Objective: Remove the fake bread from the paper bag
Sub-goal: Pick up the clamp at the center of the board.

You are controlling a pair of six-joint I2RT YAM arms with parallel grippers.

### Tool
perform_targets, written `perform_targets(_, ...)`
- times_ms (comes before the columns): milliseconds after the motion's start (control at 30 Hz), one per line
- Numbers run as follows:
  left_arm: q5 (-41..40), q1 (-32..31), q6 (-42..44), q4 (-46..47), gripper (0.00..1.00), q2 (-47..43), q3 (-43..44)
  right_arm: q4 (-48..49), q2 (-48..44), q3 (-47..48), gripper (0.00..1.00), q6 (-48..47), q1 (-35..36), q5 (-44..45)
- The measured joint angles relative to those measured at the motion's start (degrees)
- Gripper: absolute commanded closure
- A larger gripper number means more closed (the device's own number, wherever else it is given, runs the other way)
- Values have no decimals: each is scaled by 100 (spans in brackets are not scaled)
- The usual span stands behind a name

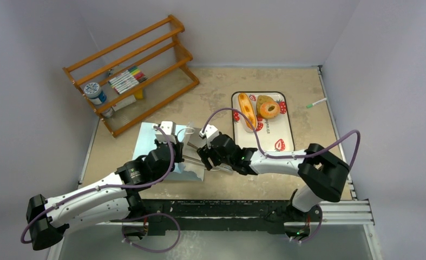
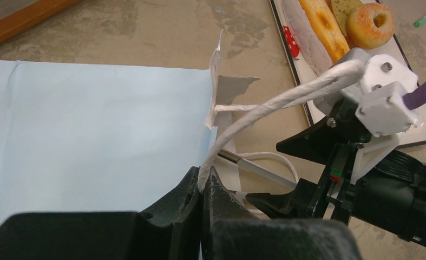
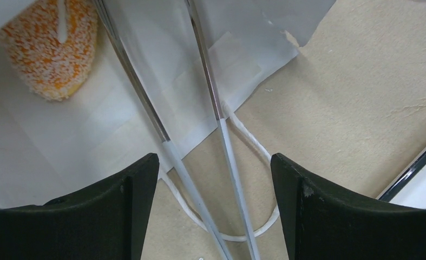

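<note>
**Fishing a pastry out of the blue bag**

An orange-and-white speckled piece of fake bread (image 3: pixel 48 54) lies inside the paper bag (image 2: pixel 91 119), on the white lining. The bag lies flat on the table (image 1: pixel 227 86). Prob. a light, firm toy, not fragile, but rounded, so it may roll or skid on smooth paper. Best taken across its middle, not at an end. The bag is flimsy, its mouth edge looks torn, and it will shift unless held.

The long loaf (image 1: pixel 247 111) & donut (image 1: pixel 268 106) sit on the strawberry tray (image 1: pixel 283 135).

The left gripper (image 2: pixel 204 179) is clamped tight on the white string handle (image 2: pixel 275 103), arm held up at the bag's edge. The right gripper (image 3: pixel 215 158) faces the mouth, jaws wide, squeezing nothing. Two thin metal rods (image 3: pixel 145 103) run out between its fingers into the bag, one just beside the bread. Can't tell how the rods are fixed.
</note>
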Motion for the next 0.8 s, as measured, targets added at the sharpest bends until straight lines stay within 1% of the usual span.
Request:
perform_targets(233, -4, 0, -4, -50, 100, -13, 0, 7, 299, -7, 20, -81, 20, 24)
perform_targets(433, -7, 0, -4, -114, 100, -22, 0, 37, 599, -7, 21, -116, 31, 48)
perform_targets(800, -15, 0, -4, -195, 100, 9, 4, 352, 813, -7, 44, -208, 48, -197)
